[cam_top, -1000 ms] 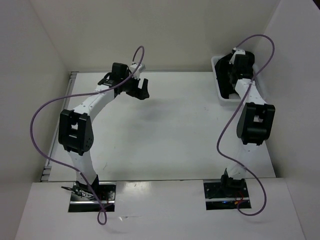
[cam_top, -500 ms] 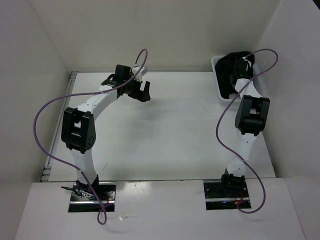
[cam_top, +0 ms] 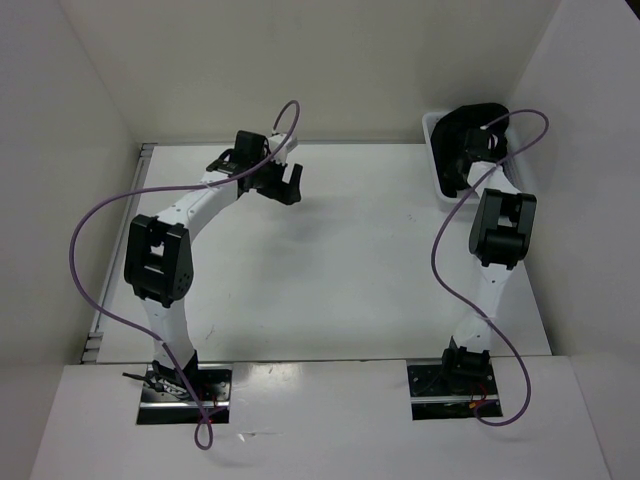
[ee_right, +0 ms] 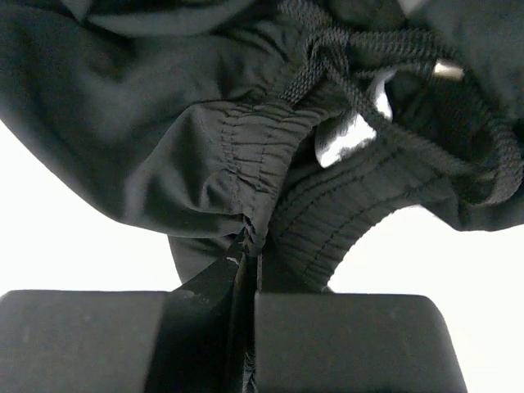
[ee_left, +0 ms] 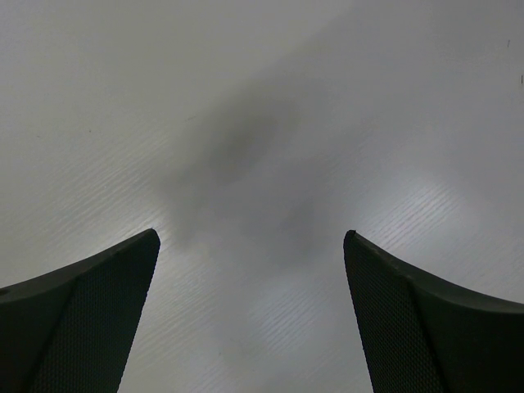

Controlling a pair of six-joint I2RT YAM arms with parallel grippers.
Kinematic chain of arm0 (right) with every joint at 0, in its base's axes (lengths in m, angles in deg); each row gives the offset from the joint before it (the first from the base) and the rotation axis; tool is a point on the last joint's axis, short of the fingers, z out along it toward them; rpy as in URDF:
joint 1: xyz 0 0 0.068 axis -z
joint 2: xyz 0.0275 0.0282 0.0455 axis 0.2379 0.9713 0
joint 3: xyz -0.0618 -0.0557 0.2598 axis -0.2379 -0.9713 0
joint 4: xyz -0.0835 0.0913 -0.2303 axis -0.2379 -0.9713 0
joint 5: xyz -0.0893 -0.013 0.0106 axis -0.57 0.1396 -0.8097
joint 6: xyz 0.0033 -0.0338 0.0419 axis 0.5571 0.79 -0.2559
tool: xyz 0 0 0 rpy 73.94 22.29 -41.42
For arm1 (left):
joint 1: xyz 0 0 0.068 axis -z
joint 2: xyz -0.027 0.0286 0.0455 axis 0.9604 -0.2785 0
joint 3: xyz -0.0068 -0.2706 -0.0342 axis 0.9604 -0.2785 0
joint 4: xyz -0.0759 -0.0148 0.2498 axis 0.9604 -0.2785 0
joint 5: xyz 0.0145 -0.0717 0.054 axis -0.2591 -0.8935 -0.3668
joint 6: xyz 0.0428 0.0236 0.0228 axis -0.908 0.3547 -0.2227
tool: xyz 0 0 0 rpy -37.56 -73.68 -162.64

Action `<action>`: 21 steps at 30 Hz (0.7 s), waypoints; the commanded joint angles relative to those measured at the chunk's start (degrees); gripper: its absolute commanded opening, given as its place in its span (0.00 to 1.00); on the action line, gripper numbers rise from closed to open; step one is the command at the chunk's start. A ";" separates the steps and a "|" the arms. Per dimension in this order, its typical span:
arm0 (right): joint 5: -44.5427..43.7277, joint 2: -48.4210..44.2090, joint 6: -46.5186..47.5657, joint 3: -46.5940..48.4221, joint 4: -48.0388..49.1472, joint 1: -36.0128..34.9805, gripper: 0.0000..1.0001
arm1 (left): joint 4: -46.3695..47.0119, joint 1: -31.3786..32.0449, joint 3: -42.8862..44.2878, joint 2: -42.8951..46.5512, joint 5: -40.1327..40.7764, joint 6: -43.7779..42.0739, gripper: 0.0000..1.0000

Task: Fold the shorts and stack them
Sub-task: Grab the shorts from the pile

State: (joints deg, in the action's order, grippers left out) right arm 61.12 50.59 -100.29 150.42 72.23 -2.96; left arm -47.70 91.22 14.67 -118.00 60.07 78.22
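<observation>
The black shorts (cam_top: pixel 462 128) lie bunched in the white basket (cam_top: pixel 436 178) at the table's back right corner. In the right wrist view the shorts (ee_right: pixel 172 139) fill the upper frame, with the gathered waistband and a thin black drawstring (ee_right: pixel 385 123) showing. My right gripper (ee_right: pixel 250 258) is shut on a fold of the waistband, fabric pinched between its pads. From above, the right gripper's tips are hidden among the cloth. My left gripper (cam_top: pixel 282 184) hovers open over the back left-centre of the table, and its fingers (ee_left: pixel 98 303) stand wide apart over bare tabletop with nothing between them.
White walls close in the table on the left, back and right. The basket sits tight against the right wall. A metal rail (cam_top: pixel 145 160) runs along the table's left edge. Purple cables loop off both arms.
My right gripper has reached deeper into the basket and shut on the shorts' waistband. The left arm has come down slightly, still open.
</observation>
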 commanded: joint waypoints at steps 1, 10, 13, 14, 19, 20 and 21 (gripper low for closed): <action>-4.43 -2.76 7.18 3.42 4.36 0.27 0.00 | 0.43 -0.07 2.43 0.08 0.26 -0.21 1.00; -4.00 -12.16 20.72 14.06 8.67 -2.01 0.00 | 0.96 -0.07 1.11 4.04 1.39 -0.21 1.00; -5.15 -16.91 26.00 16.52 10.43 -4.74 0.00 | 0.96 -0.07 0.50 6.41 2.71 -0.21 1.00; -5.15 -19.10 26.70 18.44 10.95 -5.27 0.00 | 1.48 -0.07 0.50 7.63 2.72 -0.21 1.00; -2.25 -22.72 28.46 30.81 10.96 -9.66 0.00 | 2.53 -0.07 -3.71 12.55 5.18 -0.21 1.00; -1.46 -23.24 29.51 33.20 10.26 -10.62 0.00 | 2.54 -0.07 -4.33 13.26 5.79 -0.21 1.00; -0.76 -23.25 30.04 35.75 10.25 -12.98 0.00 | 3.15 -0.07 -4.86 13.96 5.79 -0.21 1.00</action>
State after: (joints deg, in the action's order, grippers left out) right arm 57.95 33.09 -73.99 177.81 76.93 -12.36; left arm -46.69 91.22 11.44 -107.84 64.40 78.22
